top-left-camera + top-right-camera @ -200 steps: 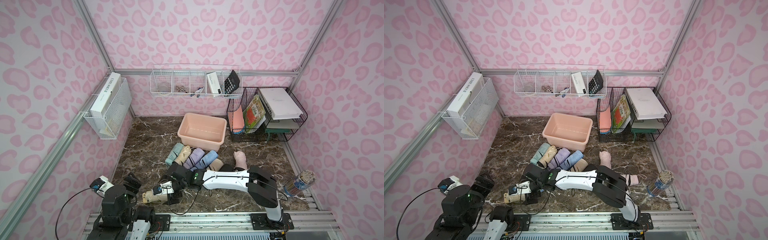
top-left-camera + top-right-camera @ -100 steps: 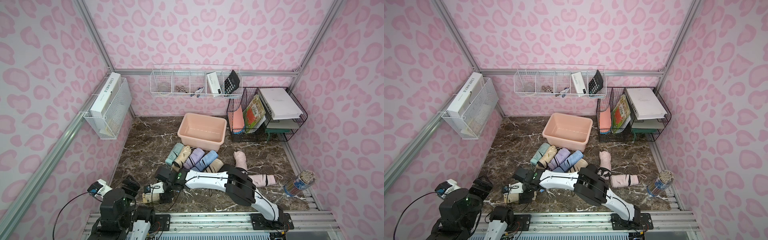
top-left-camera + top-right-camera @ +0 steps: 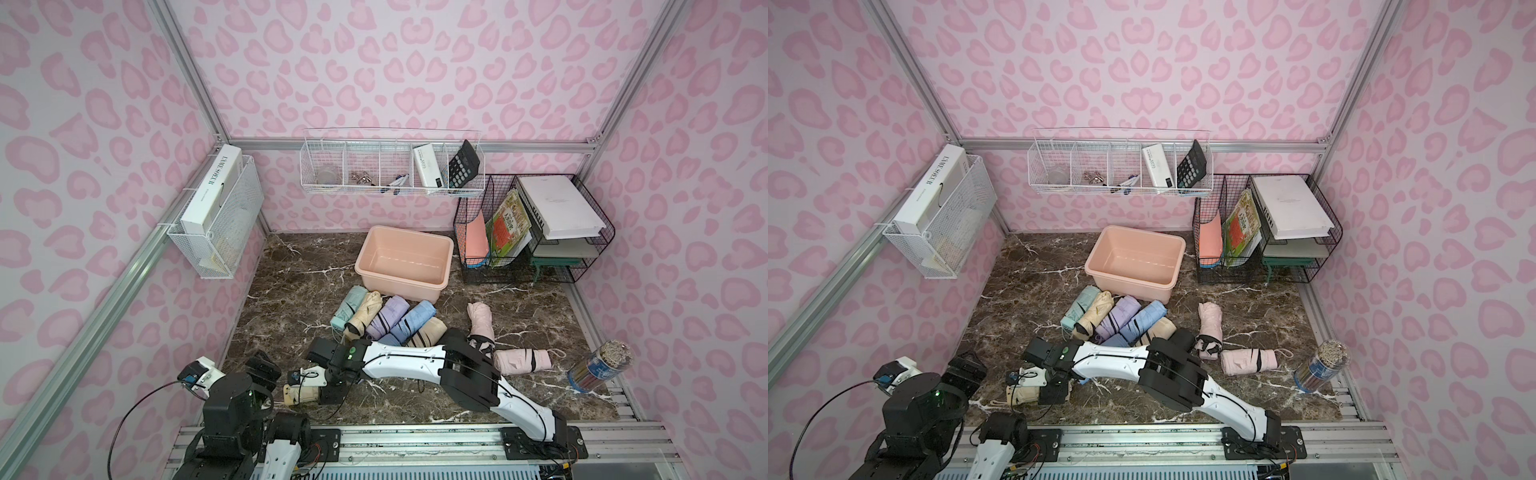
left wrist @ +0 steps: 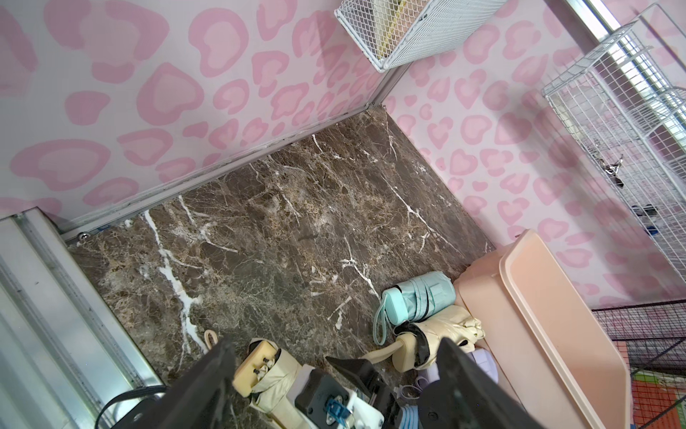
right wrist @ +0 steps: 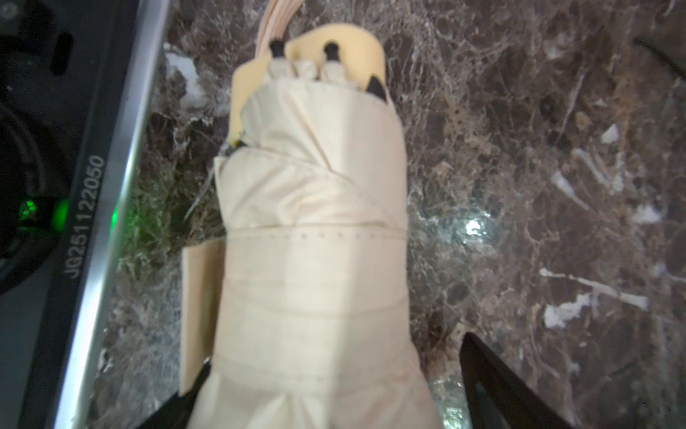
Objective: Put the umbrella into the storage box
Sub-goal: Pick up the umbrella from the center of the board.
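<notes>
1. The cream umbrella (image 3: 297, 392) lies flat on the marble table (image 3: 291, 266), well apart from the storage box (image 3: 405, 259). It is on the box's robot-facing side, off toward the left arm. It has not shifted over the last second.
2. The change is around it. The right arm has stretched further away from the box, and the right gripper (image 3: 326, 392) now sits low over the umbrella's body with its jaws drawing in.
3. In the right wrist view the dark fingers (image 5: 497, 386) stand either side of the fabric. Marble shows between one finger and the cloth, so the gripper is parted around the umbrella and not yet clamped on it.
4. I judge the task to be at the grasp itself. The lift and the carry to the box are still to come, and the box is empty.
5. The umbrella is a short folded roll of ivory fabric, creased and wrapped tight, with a stitched strap band round its middle.
6. Its tan plastic handle (image 5: 345, 48) forms the end pointing away from the right gripper, with black rib tips showing against it. A thin wrist loop trails from there onto the marble.
7. The left gripper (image 4: 334, 345) hovers still further from the box than the umbrella does, with its jaws wide and nothing between them.
8. A row of pastel umbrellas (image 3: 386, 316) lies just beside the box's near wall, between the box and the cream one. The carry will probably need to pass above them.
</notes>
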Robot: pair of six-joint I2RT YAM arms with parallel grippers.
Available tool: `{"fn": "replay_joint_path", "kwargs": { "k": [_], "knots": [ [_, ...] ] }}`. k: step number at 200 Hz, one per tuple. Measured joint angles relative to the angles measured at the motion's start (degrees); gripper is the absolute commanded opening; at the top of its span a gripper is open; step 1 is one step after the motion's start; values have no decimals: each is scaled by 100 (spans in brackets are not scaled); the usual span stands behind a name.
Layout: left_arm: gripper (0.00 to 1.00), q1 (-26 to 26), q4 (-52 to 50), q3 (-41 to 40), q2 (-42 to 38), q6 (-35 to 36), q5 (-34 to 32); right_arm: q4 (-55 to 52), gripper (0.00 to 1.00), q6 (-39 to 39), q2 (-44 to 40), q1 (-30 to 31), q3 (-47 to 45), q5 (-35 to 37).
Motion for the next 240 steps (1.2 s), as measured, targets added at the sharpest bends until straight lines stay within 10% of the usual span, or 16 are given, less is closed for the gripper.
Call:
{"fn": "replay_joint_path", "kwargs": {
  "k": [127,240],
  "knots": [
    [85,0,20,-31,219,-81,39,-293,1,-11,-160,11,22,33],
    [90,0,422,579,551,214,146,846,0,1436,-1862,-798,-1626,-885]
  ]
}}
